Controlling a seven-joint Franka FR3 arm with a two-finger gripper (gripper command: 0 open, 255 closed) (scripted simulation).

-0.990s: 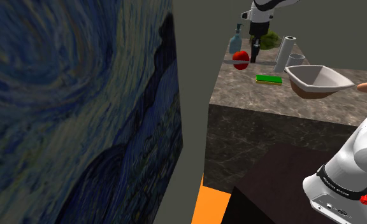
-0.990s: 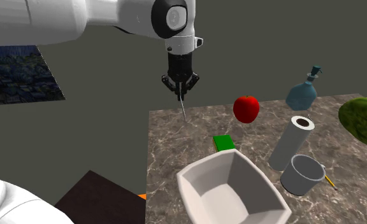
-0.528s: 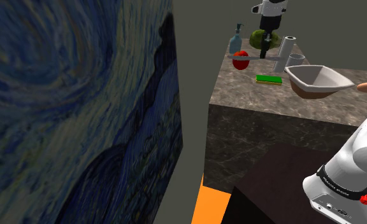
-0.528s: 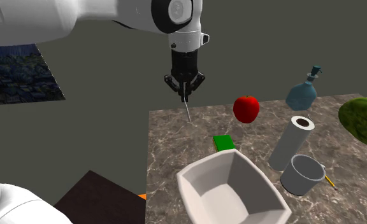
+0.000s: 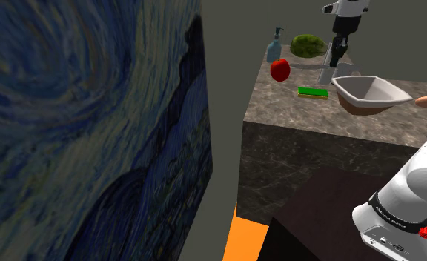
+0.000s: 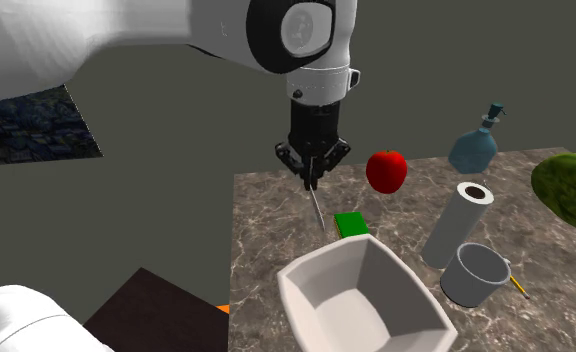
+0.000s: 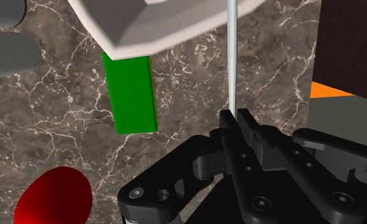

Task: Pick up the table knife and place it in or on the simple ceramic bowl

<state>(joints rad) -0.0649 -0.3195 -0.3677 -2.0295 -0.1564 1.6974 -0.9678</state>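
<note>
A thin silver table knife (image 6: 320,208) sticks out about level from my black gripper (image 6: 312,179), whose fingers are shut on its handle end. In the wrist view the knife (image 7: 232,57) runs straight out from my gripper (image 7: 237,117) and its far end lies over the rim of the white bowl (image 7: 157,22). The white, squarish bowl (image 6: 361,300) stands at the near side of the marble counter, just below and to the right of the knife tip in the second exterior view. From the shoulder, my gripper (image 5: 339,53) hovers up and to the left of the bowl (image 5: 371,93).
A green block (image 6: 351,224) lies beside the bowl, off to one side of the knife. A red apple (image 6: 386,171), blue bottle (image 6: 474,148), upright paper roll (image 6: 456,225), grey cup (image 6: 473,275) and watermelon (image 6: 571,190) stand around. The counter edge (image 6: 234,250) drops off to the second exterior view's left.
The arm has carried the knife away from the apple side toward the bowl, moving right in both exterior views. The grip stayed shut on the knife.
</note>
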